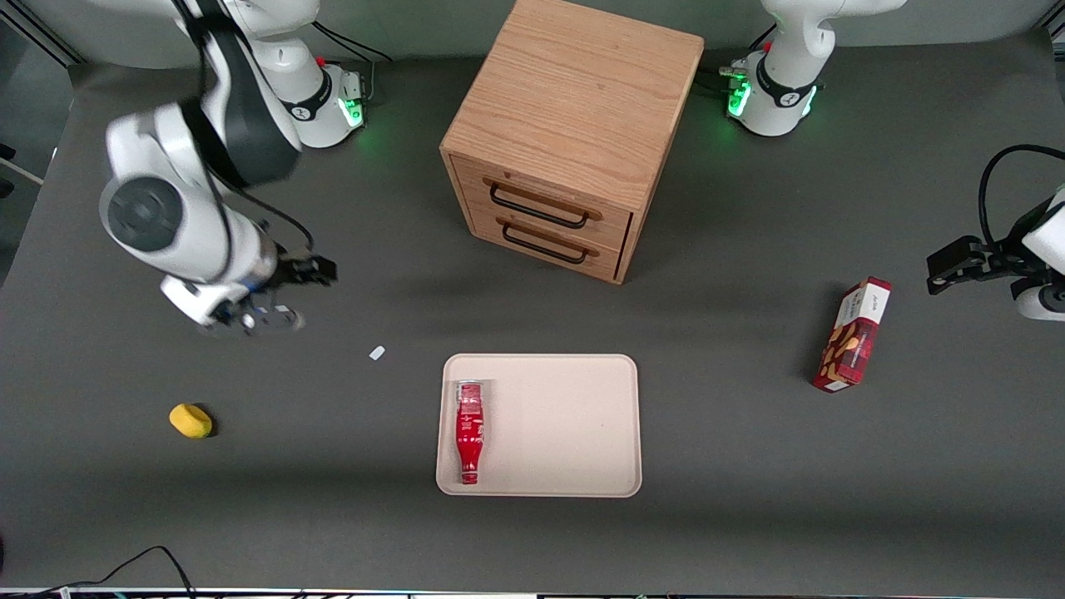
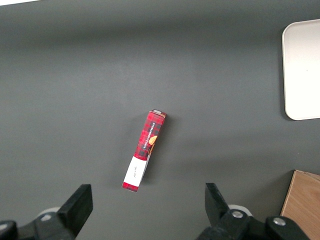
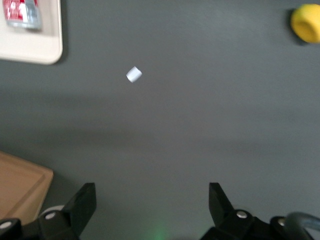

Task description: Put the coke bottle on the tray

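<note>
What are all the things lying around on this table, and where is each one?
Coke bottle: one, red with a silver base, lying on its side on the tray, along the edge toward the working arm's end.
Tray: one, beige, on the table in front of the drawer cabinet.
Drawer cabinet: one, light wood with two black handles, farther from the front camera than the tray.
Snack box: one, red, toward the parked arm's end.
Yellow object: one, toward the working arm's end.
White scrap: one, small, between the yellow object and the tray.
Gripper: one, open, empty, above the table toward the working arm's end.
</note>
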